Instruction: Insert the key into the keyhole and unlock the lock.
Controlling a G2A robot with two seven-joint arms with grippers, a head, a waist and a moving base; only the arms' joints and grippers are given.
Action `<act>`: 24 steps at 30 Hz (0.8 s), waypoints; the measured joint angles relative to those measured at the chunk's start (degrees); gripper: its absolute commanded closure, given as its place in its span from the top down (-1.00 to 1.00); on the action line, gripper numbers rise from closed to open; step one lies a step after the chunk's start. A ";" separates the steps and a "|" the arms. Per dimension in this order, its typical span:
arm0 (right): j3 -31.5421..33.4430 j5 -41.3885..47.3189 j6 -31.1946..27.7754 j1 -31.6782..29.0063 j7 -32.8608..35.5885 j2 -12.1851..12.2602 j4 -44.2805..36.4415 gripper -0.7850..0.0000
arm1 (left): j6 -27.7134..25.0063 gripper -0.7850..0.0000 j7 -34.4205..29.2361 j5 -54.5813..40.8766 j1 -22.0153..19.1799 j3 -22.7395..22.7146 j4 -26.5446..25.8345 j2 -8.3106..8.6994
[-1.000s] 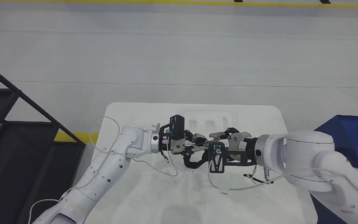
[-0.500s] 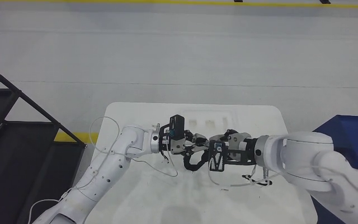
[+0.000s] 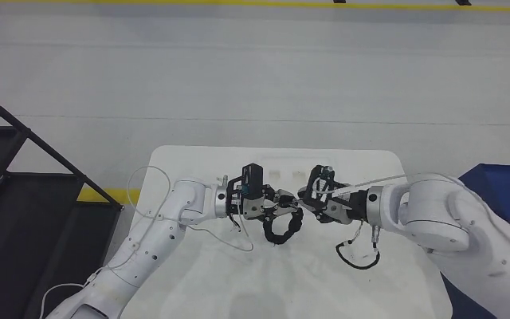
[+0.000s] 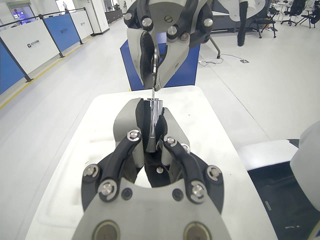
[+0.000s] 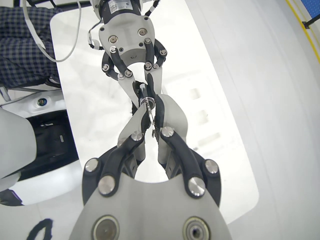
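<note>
Currently the key (image 4: 155, 63) is pinched by its bow in the right gripper (image 4: 153, 84). I see it edge-on, with the blade pointing straight at the lock (image 4: 155, 116). The blade's tip meets the lock's round end face, where the keyhole (image 5: 146, 100) is, though I cannot tell how deep it has gone in. The right gripper's fingers are nearly closed, with just the thin metal of the key between the pads.

The lock is a short chrome cylinder clamped lengthwise in the left gripper (image 4: 151, 108). That gripper's fingers are closed around its sides, and the lock's face sticks out just past the fingertips toward the key.

From the top view, the two grippers face each other tip to tip, almost touching. They hold key and lock in the air over the middle of the table (image 3: 366, 167), off its surface. The left gripper comes in from the table's left side and the right gripper from its right side.

Beneath them, toward the table's far edge, lies a white moulded tray (image 5: 220, 106) with a few shallow recesses.
</note>
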 measured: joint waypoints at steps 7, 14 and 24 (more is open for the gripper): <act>2.31 7.81 8.15 -2.95 0.21 0.09 0.65 -1.00 | 0.79 -1.00 -0.48 1.65 0.17 -0.22 -0.65 -0.05; 4.06 11.34 13.79 -5.29 -0.89 0.06 -0.49 -1.00 | 1.63 -1.00 -0.73 3.39 0.35 -0.25 -1.64 -0.11; 6.61 13.02 14.62 -7.45 -3.24 0.02 -1.62 1.00 | 2.45 -1.00 1.45 4.33 1.20 -1.12 -1.80 -0.10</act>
